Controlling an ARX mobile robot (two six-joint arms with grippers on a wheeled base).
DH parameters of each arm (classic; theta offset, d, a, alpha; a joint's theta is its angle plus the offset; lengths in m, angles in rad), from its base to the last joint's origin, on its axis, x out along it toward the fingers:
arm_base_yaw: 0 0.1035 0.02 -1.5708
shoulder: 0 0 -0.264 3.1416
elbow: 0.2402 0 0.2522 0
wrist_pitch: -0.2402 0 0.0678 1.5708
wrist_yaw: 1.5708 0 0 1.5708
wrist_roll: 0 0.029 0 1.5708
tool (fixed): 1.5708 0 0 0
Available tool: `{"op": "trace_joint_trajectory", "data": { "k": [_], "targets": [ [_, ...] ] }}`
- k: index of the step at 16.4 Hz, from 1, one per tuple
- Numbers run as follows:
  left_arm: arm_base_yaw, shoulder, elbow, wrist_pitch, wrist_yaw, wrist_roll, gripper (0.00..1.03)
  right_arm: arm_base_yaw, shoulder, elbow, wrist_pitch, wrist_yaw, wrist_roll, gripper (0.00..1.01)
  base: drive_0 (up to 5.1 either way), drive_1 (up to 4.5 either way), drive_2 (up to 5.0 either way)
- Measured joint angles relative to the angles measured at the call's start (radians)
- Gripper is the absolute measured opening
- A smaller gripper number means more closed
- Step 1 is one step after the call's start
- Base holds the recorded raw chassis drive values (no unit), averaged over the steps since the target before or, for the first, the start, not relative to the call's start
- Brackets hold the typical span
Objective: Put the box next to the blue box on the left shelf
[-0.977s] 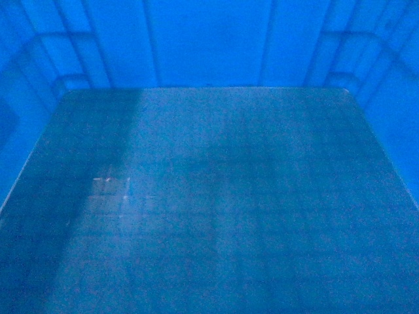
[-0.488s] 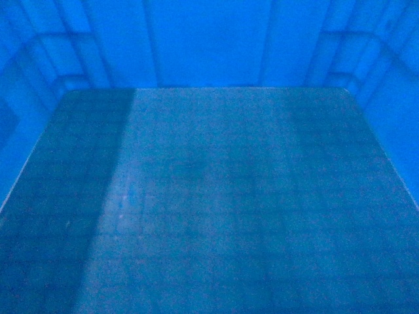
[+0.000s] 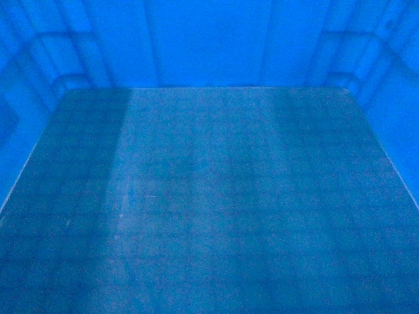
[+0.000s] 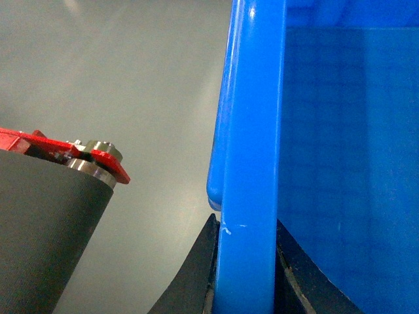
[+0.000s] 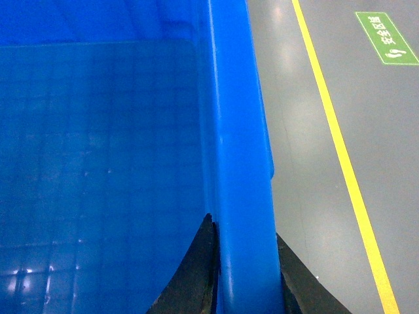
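Note:
The box [image 3: 209, 46] fills the whole head view: bright blue inner walls and a grid-patterned floor, seen from above. My left gripper [image 4: 245, 268] is shut on the box's left rim [image 4: 252, 131], one black finger on each side of it. My right gripper [image 5: 245, 268] is shut on the right rim [image 5: 239, 131] in the same way. The box hangs above the grey floor between both arms. The other blue box and the left shelf are out of view.
Grey floor [image 4: 131, 78] lies below on the left, with part of the robot's dark base and a red plate [image 4: 98, 156] over it. On the right, a yellow floor line [image 5: 340, 150] and a green floor sign [image 5: 386, 38] run past the box.
Bands of light and a bright reflection have slid across the box's floor in the head view. The box keeps the same place in the frame.

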Motion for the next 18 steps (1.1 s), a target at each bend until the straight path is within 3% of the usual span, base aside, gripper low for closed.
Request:
{"op": "trace_joint_trajectory", "data": {
  "k": [18],
  "targets": [
    [0.0, -0.001, 0.0, 0.0, -0.003, -0.001, 0.14, 0.0, 0.0, 0.0, 0.001, 0.0, 0.0, 0.11, 0.0, 4.07, -4.1]
  ]
}}
